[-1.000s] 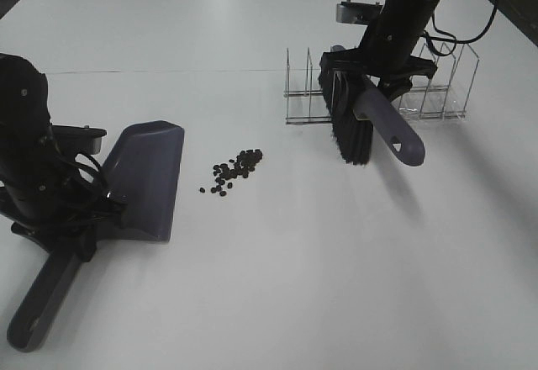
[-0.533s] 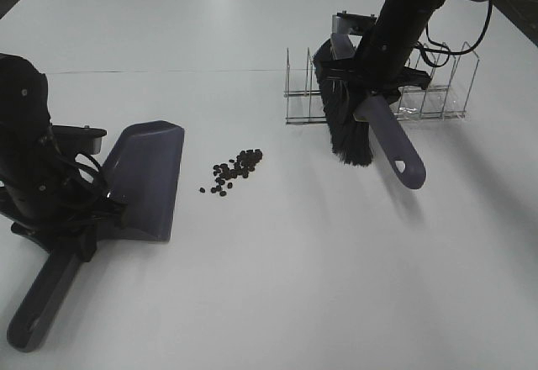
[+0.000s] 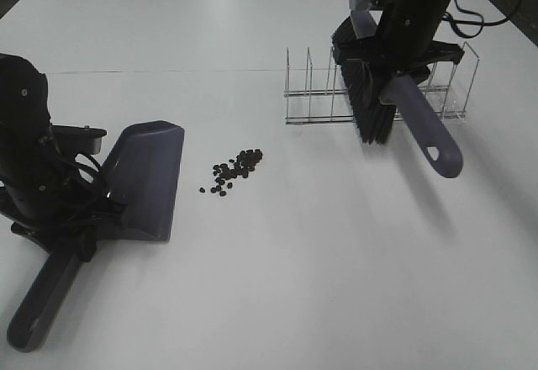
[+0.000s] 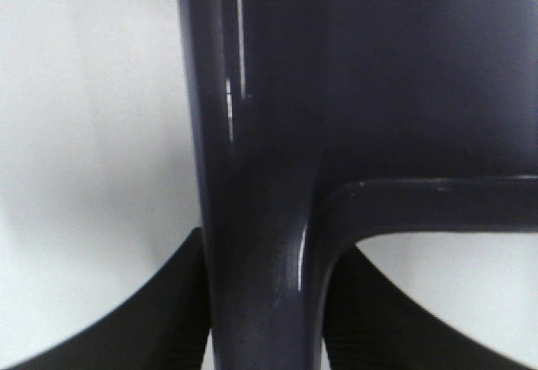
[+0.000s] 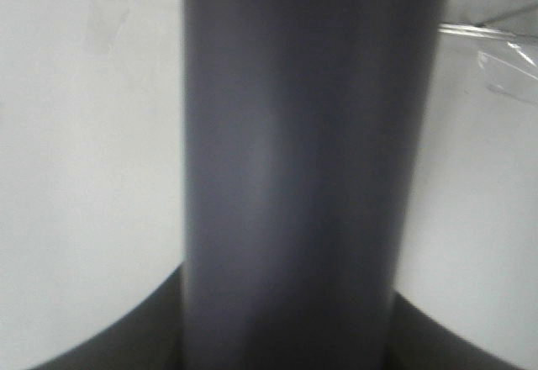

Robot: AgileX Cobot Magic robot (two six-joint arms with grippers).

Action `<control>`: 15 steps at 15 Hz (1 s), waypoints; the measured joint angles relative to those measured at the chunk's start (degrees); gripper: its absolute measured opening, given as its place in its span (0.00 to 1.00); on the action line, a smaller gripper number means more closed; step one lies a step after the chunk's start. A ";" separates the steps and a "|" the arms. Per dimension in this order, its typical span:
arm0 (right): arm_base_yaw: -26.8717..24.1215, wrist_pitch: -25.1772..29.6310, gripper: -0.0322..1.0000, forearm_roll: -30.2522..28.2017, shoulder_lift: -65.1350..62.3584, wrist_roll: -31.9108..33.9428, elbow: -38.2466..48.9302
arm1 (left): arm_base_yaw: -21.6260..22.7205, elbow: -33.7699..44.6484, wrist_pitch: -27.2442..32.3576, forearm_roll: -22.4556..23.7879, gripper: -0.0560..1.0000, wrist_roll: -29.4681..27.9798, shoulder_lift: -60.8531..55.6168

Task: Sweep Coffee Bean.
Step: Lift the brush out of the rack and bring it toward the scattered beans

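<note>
The coffee beans point(image 3: 233, 170) lie in a loose scatter on the white table, just right of the dustpan point(image 3: 145, 181). My left gripper point(image 3: 69, 234) is shut on the dustpan's handle, which fills the left wrist view point(image 4: 261, 219). The pan lies flat with its open edge toward the beans. My right gripper point(image 3: 393, 71) is shut on the handle of the brush point(image 3: 371, 101), held in the air in front of the wire rack, bristles down. The handle point(image 5: 294, 168) fills the right wrist view. The brush is well to the right of the beans.
A metal wire rack point(image 3: 319, 92) with several dividers stands at the back right, right behind the brush. The table's left edge runs close to my left arm.
My right gripper has carried the brush to the right and back toward the rack, further from the beans. The left arm, dustpan and beans have not moved.
</note>
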 joint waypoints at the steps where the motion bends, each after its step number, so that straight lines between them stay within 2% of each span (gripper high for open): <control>1: 1.20 0.06 0.34 -1.60 -3.21 0.69 3.50 | 0.00 0.00 0.00 0.00 0.36 0.00 0.00; 4: 6.59 0.46 0.34 -7.62 -8.88 3.95 10.03 | 0.00 0.00 -0.06 0.00 0.36 -1.83 0.00; 8: 15.58 0.40 0.34 -18.28 -8.77 8.54 10.89 | 0.00 0.00 -0.80 0.17 0.36 -3.72 0.00; 10: 18.85 0.40 0.34 -20.68 -6.99 9.22 10.89 | -0.40 0.00 -0.80 0.34 0.36 -3.38 0.00; 15: 19.60 0.34 0.34 -24.18 -0.06 10.83 10.03 | -3.44 -0.40 -0.63 2.41 0.36 -4.07 0.29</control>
